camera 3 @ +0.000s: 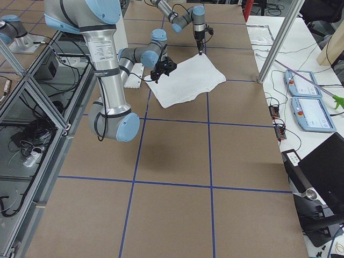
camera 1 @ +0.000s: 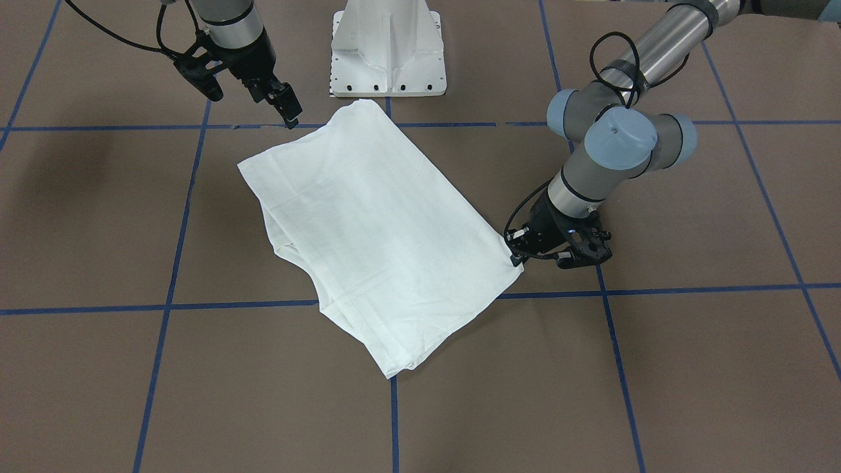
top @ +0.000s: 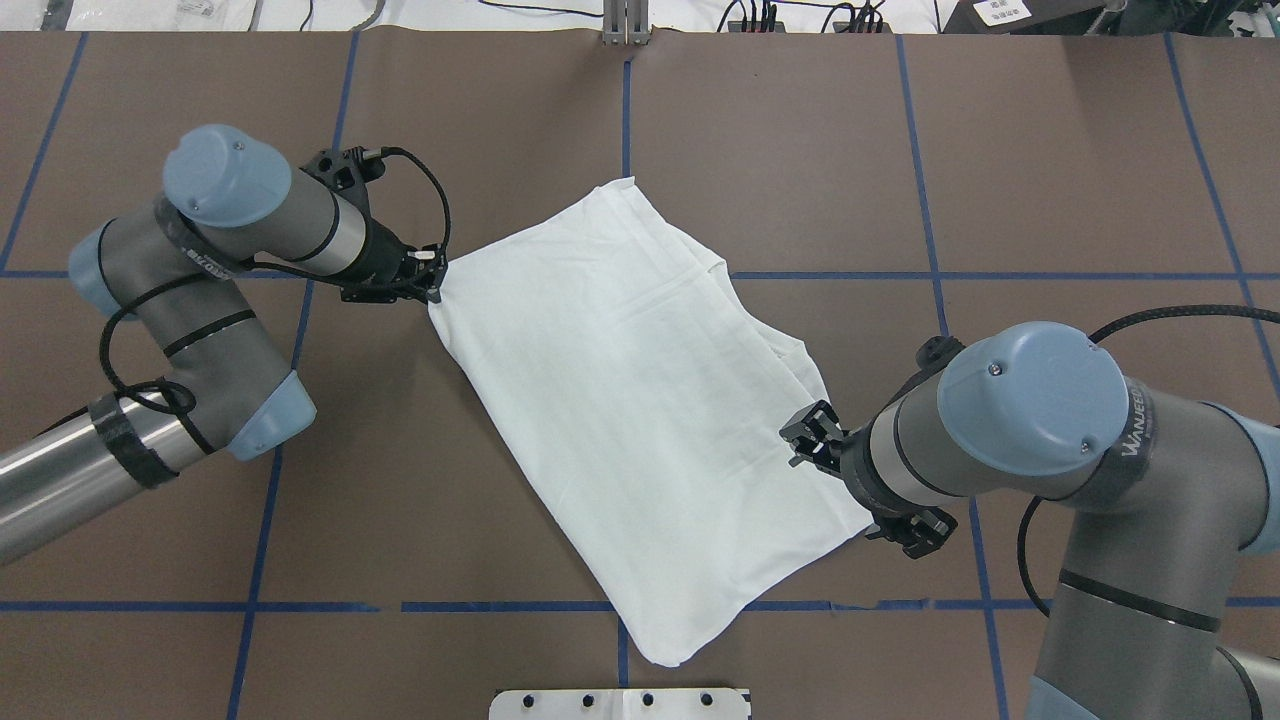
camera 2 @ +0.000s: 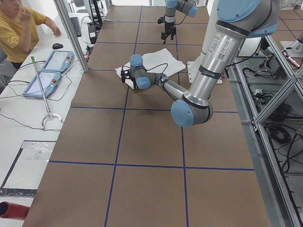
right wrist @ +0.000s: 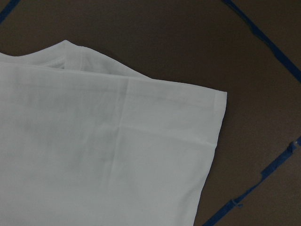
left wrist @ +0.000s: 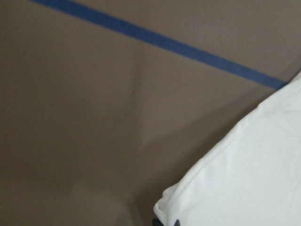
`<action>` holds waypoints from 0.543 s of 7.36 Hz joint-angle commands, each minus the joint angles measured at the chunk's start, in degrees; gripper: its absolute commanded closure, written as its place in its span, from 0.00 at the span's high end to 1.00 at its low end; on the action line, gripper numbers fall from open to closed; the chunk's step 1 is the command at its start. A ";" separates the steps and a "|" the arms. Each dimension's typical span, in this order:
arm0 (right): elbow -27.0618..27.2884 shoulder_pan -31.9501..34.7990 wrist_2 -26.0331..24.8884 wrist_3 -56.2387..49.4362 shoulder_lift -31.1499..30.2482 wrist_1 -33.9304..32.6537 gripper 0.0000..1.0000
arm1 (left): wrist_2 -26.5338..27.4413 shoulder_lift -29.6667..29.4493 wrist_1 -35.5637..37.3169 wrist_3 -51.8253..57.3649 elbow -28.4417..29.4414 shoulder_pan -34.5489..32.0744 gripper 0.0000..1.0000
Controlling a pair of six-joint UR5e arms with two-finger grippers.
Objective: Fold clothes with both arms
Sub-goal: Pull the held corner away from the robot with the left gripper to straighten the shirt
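The white T-shirt (camera 1: 374, 223) lies folded into a slanted rectangle in the middle of the brown table (top: 630, 400); no text block shows. My left gripper (camera 1: 516, 255) lies low on the table at the shirt's corner (top: 432, 285) and is shut on that corner. The left wrist view shows the corner (left wrist: 254, 179) reaching the bottom edge, where the fingertips are. My right gripper (camera 1: 289, 115) hangs raised and open, empty, above the shirt's opposite edge (top: 803, 440). The right wrist view looks down on stacked shirt layers and a hemmed corner (right wrist: 94, 150).
The white metal pedestal base (camera 1: 387, 52) stands just behind the shirt on the robot's side. Blue tape lines (top: 625, 150) cross the table. A person in yellow (camera 2: 19, 23) sits at a side desk with two tablets (camera 2: 47, 71).
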 commanded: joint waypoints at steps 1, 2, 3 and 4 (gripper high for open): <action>-0.47 -0.09 -1.69 0.00 0.71 0.00 1.00 | 3.70 -11.41 -7.58 -0.08 16.76 -2.65 0.00; -0.56 -0.35 -2.31 0.00 0.80 0.09 1.00 | 6.25 -15.73 -10.05 -0.34 23.11 -2.74 0.00; -0.57 -0.96 -3.96 0.00 1.50 0.17 1.00 | 6.37 -17.43 -11.47 -0.35 25.78 -3.52 0.00; -0.83 -1.84 -5.20 0.00 2.03 0.09 1.00 | 8.02 -19.62 -12.27 -0.61 29.03 -3.62 0.00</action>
